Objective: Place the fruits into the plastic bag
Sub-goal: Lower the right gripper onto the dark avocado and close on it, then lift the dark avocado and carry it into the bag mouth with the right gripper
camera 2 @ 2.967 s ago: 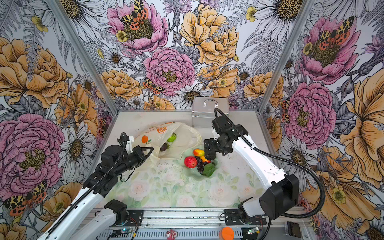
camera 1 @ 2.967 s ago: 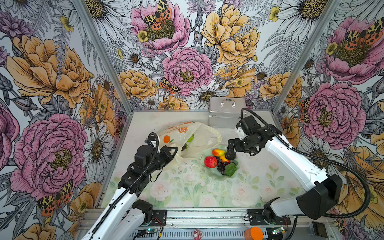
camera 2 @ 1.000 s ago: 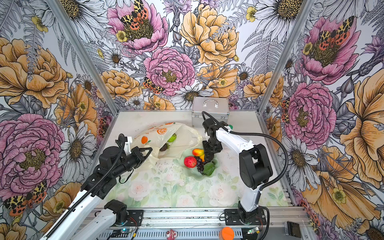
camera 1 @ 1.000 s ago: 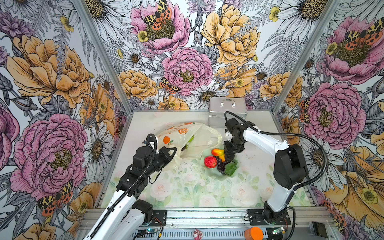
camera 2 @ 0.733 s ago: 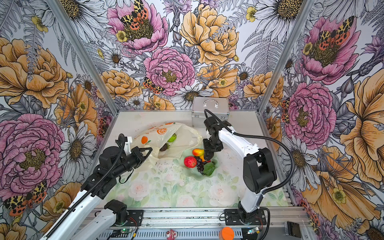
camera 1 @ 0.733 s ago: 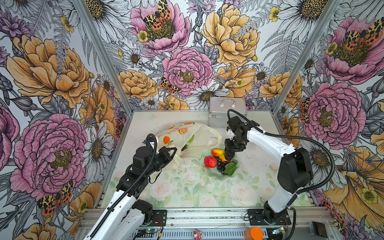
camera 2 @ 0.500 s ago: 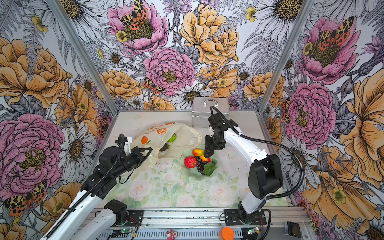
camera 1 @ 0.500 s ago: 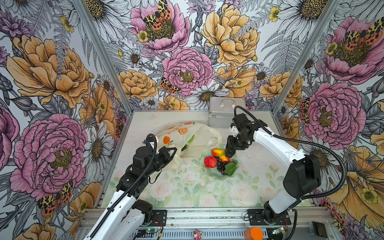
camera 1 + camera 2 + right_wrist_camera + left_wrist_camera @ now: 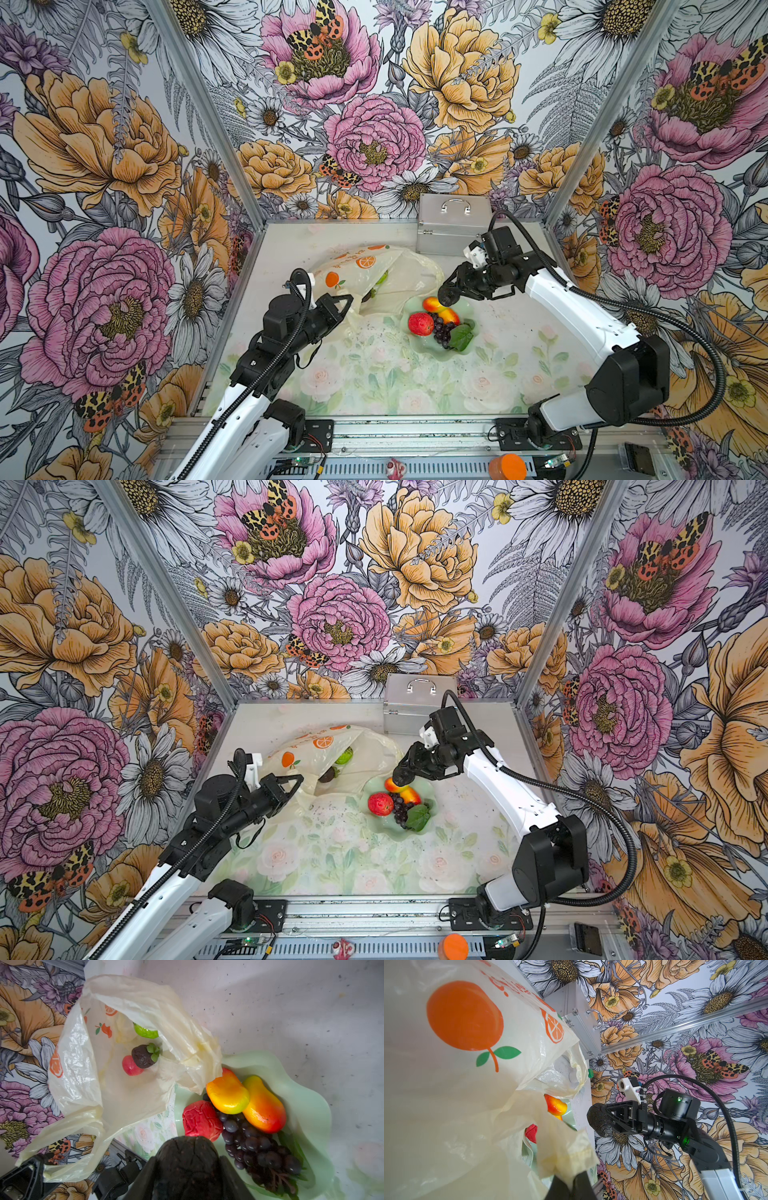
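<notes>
The cream plastic bag (image 9: 374,270) (image 9: 324,750) lies open toward the dish. My left gripper (image 9: 347,301) (image 9: 571,1186) is shut on the bag's handle and holds it up. Inside the bag lie a green kiwi half (image 9: 145,1032), a dark fruit with a green cap (image 9: 143,1058) and a pink-red apple (image 9: 131,1066). My right gripper (image 9: 449,295) (image 9: 187,1178) is shut on the dark avocado (image 9: 187,1159) (image 9: 600,1121), just above the dish near the bag's mouth. In the dish remain two mangoes (image 9: 227,1093), a large round red fruit (image 9: 200,1120), grapes (image 9: 255,1147) and a leaf (image 9: 460,336).
The pale green scalloped dish (image 9: 449,353) (image 9: 311,1093) sits mid-table, its edge under the bag's lip. A silver metal case (image 9: 453,224) stands against the back wall behind the right arm. Floral walls close in the left, back and right sides.
The right arm's elbow has swung out to the right, and its gripper has closed on the avocado and lifted it a little off the dish. The left arm and bag have stayed still.
</notes>
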You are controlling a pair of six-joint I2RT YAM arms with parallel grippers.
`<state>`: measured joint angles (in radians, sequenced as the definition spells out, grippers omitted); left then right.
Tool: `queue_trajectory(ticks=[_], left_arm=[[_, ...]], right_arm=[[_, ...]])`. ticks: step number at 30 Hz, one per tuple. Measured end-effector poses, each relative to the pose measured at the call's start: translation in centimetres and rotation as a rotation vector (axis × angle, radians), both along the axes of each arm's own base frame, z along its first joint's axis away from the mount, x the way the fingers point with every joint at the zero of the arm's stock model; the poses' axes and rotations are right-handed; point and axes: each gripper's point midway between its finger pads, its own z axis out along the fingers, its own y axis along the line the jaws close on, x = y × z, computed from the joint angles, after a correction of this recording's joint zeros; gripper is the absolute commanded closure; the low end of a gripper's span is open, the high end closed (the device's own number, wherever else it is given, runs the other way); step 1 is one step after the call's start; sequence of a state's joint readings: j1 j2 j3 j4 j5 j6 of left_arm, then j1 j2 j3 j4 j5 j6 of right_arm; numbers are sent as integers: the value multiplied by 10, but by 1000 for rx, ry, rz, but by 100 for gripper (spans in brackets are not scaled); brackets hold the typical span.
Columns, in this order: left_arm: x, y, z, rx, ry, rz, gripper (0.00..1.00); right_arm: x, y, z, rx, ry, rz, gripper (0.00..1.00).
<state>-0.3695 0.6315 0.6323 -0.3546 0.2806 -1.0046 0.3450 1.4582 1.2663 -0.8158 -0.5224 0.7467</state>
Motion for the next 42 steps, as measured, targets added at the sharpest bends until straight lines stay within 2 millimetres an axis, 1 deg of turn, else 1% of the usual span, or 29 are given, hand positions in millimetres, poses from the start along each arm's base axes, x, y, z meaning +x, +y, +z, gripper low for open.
queue_trajectory(ticks=[6,10,13,16,21,29,34,38,42], left_arm=[[-1,0,-2,-6,9,3,100],[-1,0,-2,-6,9,3,100],[-1,0,-2,-6,9,1,100],[-1,0,-2,-6,9,1,100],[-1,0,-2,-6,9,1,100],[1,-2,-6,-3,23,-3,100],[3,-4,-10,0,40,-14,100],[6,-7,-12,2,52,-23,100],[10,-10,-9,-2,47,-29,100]], right_arm=[[10,14,-1,141,11,-86,58],[15,27,1,190,5,-111,58],[17,45,6,221,-13,-94,58],[22,68,3,226,-5,-74,58],[33,103,-8,218,10,-46,58],[54,153,-39,209,55,-33,58],[66,180,-50,220,70,-27,58],[76,193,-56,239,77,-41,58],[82,202,-67,257,97,-59,58]])
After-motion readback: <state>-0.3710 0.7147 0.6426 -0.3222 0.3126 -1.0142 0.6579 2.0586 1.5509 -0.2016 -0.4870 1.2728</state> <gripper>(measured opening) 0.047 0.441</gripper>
